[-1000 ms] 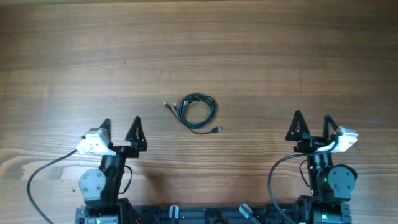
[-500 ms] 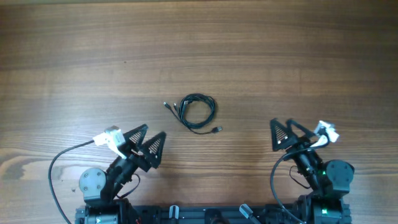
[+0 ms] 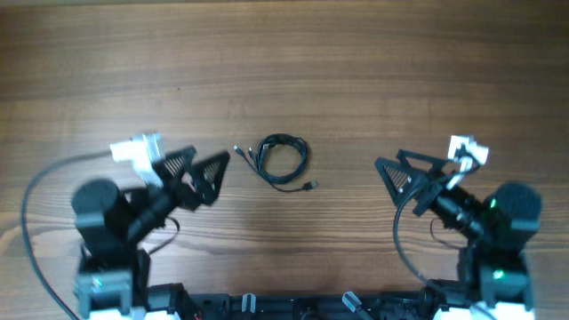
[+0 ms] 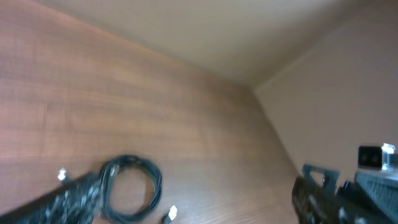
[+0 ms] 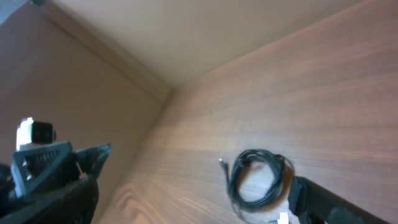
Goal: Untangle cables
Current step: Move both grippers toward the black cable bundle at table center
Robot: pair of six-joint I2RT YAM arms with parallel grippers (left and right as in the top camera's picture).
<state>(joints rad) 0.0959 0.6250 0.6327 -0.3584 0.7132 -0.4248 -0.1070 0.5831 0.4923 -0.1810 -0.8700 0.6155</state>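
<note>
Cables (image 3: 283, 161) coiled on table (image 3: 356, 71) between left claw (image 3: 209, 160) and right claw (image 3: 388, 159), both gaping, empty

Both wrist views are coming out pretty blurry. A left finger (image 4: 68, 199) is covering one edge of the cables (image 4: 154, 180), a right finger (image 5: 329, 202) is covering the other, and overhead the plugs (image 3: 310, 185) are looking like USB ones.
</note>
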